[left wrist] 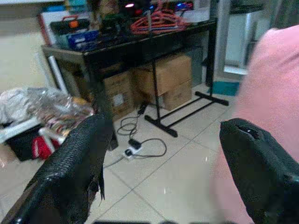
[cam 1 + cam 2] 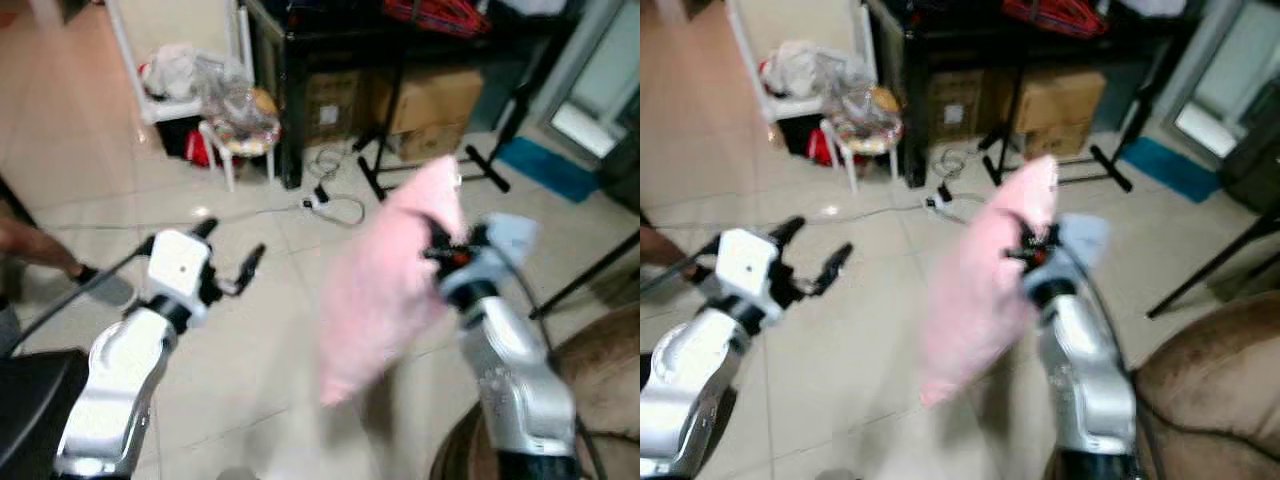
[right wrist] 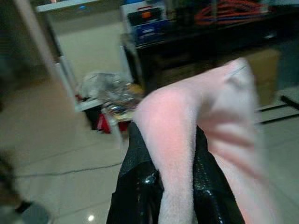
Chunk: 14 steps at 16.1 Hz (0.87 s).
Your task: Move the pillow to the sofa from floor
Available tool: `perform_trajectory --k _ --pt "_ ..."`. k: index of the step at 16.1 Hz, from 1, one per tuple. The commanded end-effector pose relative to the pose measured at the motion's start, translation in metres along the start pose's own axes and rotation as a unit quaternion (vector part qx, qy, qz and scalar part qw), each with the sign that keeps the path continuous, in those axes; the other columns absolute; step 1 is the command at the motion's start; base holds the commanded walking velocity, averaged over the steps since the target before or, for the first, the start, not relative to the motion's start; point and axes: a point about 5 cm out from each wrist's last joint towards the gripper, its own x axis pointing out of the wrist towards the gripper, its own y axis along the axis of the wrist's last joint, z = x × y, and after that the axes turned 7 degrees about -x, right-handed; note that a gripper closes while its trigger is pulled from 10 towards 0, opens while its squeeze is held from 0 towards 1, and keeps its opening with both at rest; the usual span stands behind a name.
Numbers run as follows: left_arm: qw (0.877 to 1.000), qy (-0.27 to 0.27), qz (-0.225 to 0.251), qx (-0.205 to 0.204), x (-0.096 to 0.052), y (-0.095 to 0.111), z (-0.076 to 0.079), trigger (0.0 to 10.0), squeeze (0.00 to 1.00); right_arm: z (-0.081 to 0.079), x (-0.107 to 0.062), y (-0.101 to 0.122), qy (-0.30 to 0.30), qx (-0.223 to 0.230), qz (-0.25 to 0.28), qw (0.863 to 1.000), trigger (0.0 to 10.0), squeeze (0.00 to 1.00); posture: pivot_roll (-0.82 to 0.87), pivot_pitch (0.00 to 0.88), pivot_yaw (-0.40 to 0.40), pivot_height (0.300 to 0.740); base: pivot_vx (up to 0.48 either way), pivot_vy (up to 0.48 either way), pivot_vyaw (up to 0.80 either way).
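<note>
Right end effector raised and clamped; left end effector raised, fingers spread.

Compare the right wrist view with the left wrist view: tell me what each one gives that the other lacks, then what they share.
Right wrist view alone: the right gripper pinching a fold of the pink pillow between its two black fingers, so the grip is confirmed.

Left wrist view alone: the left gripper with its fingers spread wide and nothing between them, plus the cardboard boxes and a white power strip on the tiles.

Both: the pillow, the black table with orange hangers, tiled floor.
</note>
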Motion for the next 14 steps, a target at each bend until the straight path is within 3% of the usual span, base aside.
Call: perform_trajectory --k 1,5,6,7,10,14 --pt "1.0 -0.013 0.001 -0.001 0.0024 -0.0003 0.0058 10.0 0.0 0.0108 -0.0018 0.011 -0.021 -0.007 0.026 0.999 0.0 0.0 0.02 0.0 -0.038 0.74 0.0 0.0 0.0" --pt "1.0 -0.015 -0.001 0.0 0.0032 -0.0008 0.0047 10.0 0.0 0.0082 -0.0021 0.0126 -0.012 -0.016 0.027 0.999 0.0 0.0 0.02 0.0 -0.031 0.74 0.0 0.0 0.0" --pt "1.0 -0.014 -0.001 0.0 0.0031 -0.0012 0.0044 10.0 0.0 0.0061 -0.0018 0.0124 -0.007 -0.028 0.021 0.999 6.5 0.0 0.02 0.0 -0.03 0.74 0.0 0.0 0.0" --pt "1.0 -0.014 -0.001 0.0 0.003 -0.0012 0.0042 10.0 0.0 0.0054 -0.0015 0.0119 -0.007 -0.025 0.019 0.999 10.0 0.0 0.02 0.0 -0.03 0.74 0.0 0.0 0.0" --pt "1.0 0.013 -0.006 0.01 0.0045 -0.0017 -0.0004 10.0 0.0 0.0041 -0.001 0.0146 -0.006 0.01 0.018 1.0 10.0 0.0 0.02 0.0 -0.028 0.74 0.0 0.0 -0.53" --pt "1.0 0.025 -0.007 0.009 0.0038 -0.0031 0.0006 10.0 0.0 0.0065 -0.0039 0.0161 -0.022 -0.006 0.021 1.0 10.0 0.0 0.02 0.0 -0.028 0.74 0.0 0.0 -0.79"
